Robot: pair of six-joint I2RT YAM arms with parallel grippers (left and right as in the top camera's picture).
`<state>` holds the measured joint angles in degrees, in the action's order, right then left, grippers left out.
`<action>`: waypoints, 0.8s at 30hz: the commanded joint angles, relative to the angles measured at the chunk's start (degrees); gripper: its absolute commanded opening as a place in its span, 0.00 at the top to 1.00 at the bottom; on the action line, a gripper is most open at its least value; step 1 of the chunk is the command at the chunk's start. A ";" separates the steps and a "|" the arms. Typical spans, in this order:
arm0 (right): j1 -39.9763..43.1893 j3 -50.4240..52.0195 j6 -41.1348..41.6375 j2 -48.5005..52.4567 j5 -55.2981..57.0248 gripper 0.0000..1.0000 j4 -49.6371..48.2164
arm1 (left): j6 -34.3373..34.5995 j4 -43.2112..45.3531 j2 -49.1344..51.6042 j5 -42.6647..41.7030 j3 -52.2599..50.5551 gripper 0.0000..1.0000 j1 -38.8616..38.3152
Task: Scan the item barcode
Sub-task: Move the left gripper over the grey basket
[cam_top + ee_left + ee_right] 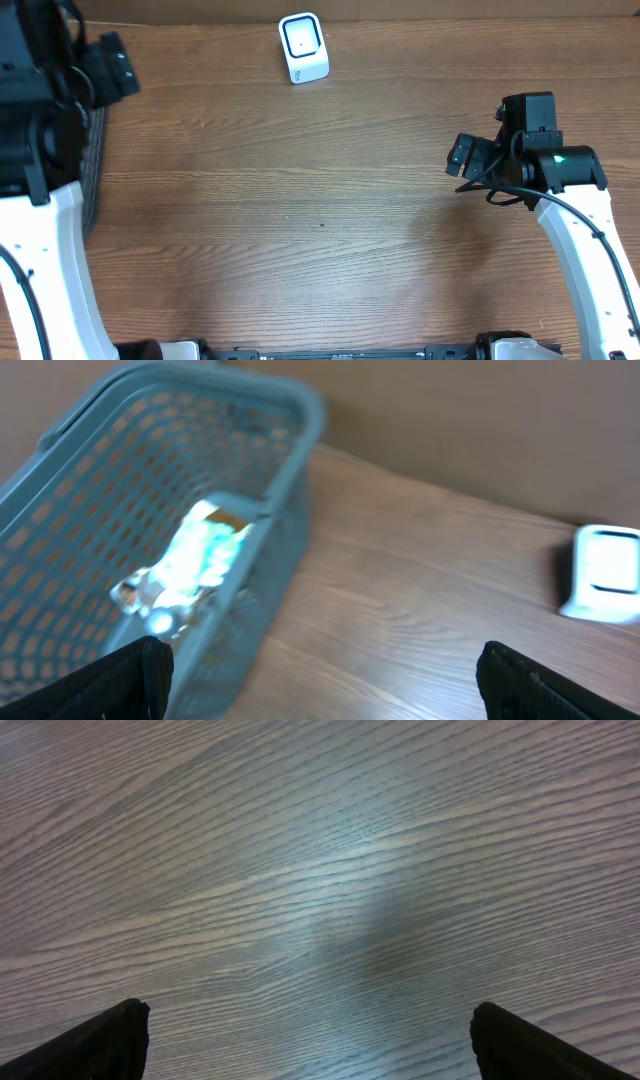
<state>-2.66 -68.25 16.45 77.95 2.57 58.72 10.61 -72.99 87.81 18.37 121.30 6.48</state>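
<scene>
The left gripper, released, faces the left-edge basket to fetch its crinkled packet. The right gripper, released, stands clear of the far-edge scanner.

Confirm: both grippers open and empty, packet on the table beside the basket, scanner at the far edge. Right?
Not quite. The packet lies inside the basket, not on the table beside it; the left wrist view shows it. The left gripper and right gripper are open and empty, and the scanner is at the far edge.
</scene>
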 commanded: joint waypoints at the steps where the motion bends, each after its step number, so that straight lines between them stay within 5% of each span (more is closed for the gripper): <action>1: 0.11 -1.20 -0.35 -0.35 0.55 0.00 -0.11 | 1.40 -0.15 1.84 -2.12 0.85 0.00 5.70; 12: 0.11 -1.20 -0.35 -0.35 0.55 0.00 -0.11 | 2.71 -0.44 7.76 -26.84 0.72 0.00 30.10; 24: 0.11 -1.20 -0.35 -0.35 0.55 0.00 -0.11 | -0.90 0.83 12.28 -27.08 0.72 0.00 37.48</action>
<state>-2.66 -68.25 16.45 77.95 2.57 58.72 12.47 -72.40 99.15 -7.29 121.30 44.25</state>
